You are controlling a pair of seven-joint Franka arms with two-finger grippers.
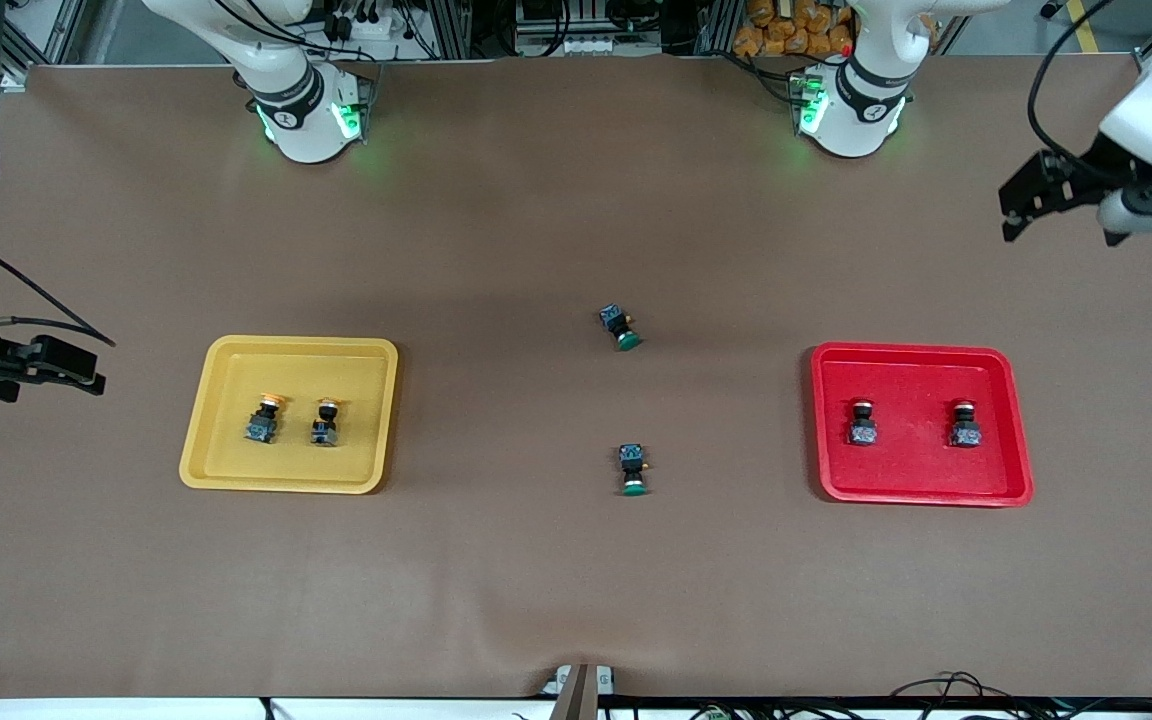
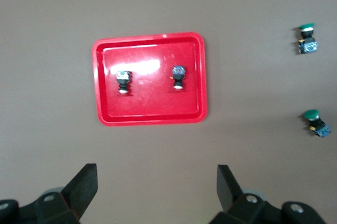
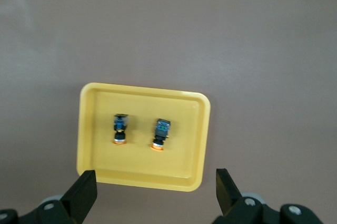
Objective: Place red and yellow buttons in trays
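Two yellow-capped buttons [image 1: 266, 418] [image 1: 326, 422] lie in the yellow tray [image 1: 226, 470] toward the right arm's end; the right wrist view shows them [image 3: 120, 128] [image 3: 160, 134] in that tray [image 3: 139, 174]. Two red-capped buttons [image 1: 863, 423] [image 1: 965, 425] stand in the red tray [image 1: 916, 490] toward the left arm's end; the left wrist view shows them [image 2: 123, 81] [image 2: 178, 77] in that tray [image 2: 150, 116]. My left gripper [image 1: 1008, 215] [image 2: 156, 182] is open and empty, up over bare table. My right gripper [image 1: 96, 368] [image 3: 156, 184] is open and empty, up over bare table beside the yellow tray.
Two green-capped buttons [image 1: 621, 326] [image 1: 633, 470] lie on the brown table [image 1: 576, 580] midway between the trays, one nearer to the front camera. They also show in the left wrist view [image 2: 306, 38] [image 2: 315, 121].
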